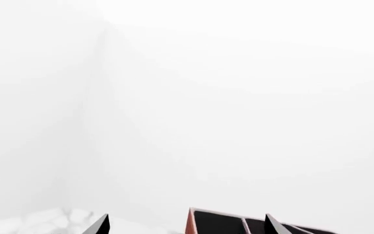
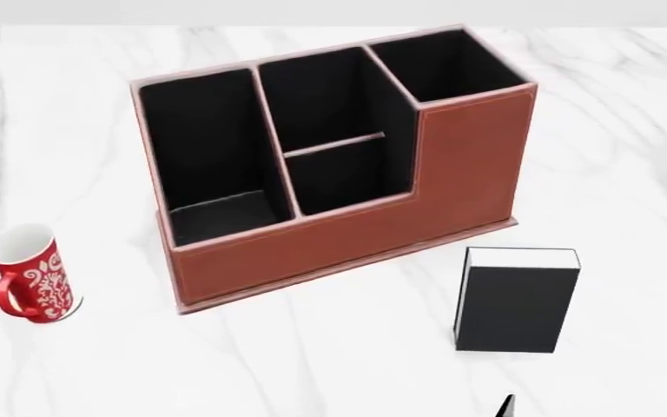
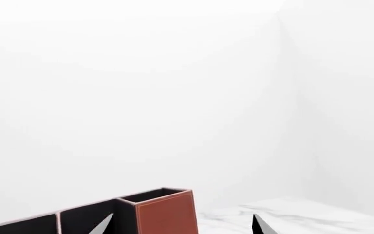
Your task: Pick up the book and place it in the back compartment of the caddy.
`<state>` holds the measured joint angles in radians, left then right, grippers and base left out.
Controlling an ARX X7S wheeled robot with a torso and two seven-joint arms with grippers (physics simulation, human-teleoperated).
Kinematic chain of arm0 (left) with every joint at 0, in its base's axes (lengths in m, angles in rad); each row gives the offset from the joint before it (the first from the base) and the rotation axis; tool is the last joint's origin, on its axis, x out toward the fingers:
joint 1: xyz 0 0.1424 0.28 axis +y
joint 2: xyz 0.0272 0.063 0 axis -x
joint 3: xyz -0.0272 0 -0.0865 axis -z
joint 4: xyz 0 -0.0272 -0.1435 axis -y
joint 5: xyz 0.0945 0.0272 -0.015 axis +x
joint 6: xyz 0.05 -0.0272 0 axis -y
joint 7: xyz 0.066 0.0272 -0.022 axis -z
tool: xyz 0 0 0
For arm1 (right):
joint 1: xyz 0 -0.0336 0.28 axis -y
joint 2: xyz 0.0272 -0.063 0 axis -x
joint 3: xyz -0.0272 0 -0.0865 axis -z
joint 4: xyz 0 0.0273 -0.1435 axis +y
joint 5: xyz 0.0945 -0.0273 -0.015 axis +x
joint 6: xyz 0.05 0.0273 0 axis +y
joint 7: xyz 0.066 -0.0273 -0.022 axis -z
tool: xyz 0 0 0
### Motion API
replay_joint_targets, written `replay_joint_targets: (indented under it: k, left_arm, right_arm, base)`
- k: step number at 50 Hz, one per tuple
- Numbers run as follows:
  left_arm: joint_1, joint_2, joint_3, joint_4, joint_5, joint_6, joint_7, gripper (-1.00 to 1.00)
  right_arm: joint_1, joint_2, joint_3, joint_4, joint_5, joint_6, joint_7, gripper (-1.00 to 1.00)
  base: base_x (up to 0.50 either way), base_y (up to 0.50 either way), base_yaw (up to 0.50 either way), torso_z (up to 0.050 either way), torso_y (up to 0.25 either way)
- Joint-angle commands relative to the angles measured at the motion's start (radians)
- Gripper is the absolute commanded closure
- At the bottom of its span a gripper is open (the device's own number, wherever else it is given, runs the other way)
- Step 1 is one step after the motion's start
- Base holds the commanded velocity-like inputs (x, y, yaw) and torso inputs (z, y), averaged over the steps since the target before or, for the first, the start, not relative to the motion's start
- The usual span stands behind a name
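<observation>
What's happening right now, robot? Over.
Both tools open, empty. Book upright on the table, right of caddy. Back compartment empty. Mug far left, clear.

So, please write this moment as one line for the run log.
phase: before grasp | book: on table, beside caddy | back compartment: empty | left gripper: open | right gripper: open

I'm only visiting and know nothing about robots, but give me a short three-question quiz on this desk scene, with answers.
1. True or false: the book is already inside the caddy.
2. Multiple choice: the mug stands toward which end of the caddy? A) its long undivided end B) its tall end C) inside it
3. Fill in: both grippers are ____, holding nothing.

Key:
1. False; it stands on the table, apart from the caddy's front wall.
2. A
3. Open; the left gripper and right gripper show spread fingertips.
</observation>
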<state>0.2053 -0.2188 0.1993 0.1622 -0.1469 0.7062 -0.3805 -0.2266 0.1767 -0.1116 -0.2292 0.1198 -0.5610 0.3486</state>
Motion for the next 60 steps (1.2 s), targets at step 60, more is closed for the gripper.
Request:
replay_joint_targets:
  k: [60]
  left_arm:
    - [-0.006,-0.028,0.022,-0.003,-0.037,0.008,-0.022,-1.0]
  right_arm:
    - [0.002,0.04,-0.023,-0.006,0.022,-0.009,0.046,-1.0]
  base:
    - [0.0,-0.12,0.0,0.0,0.0]
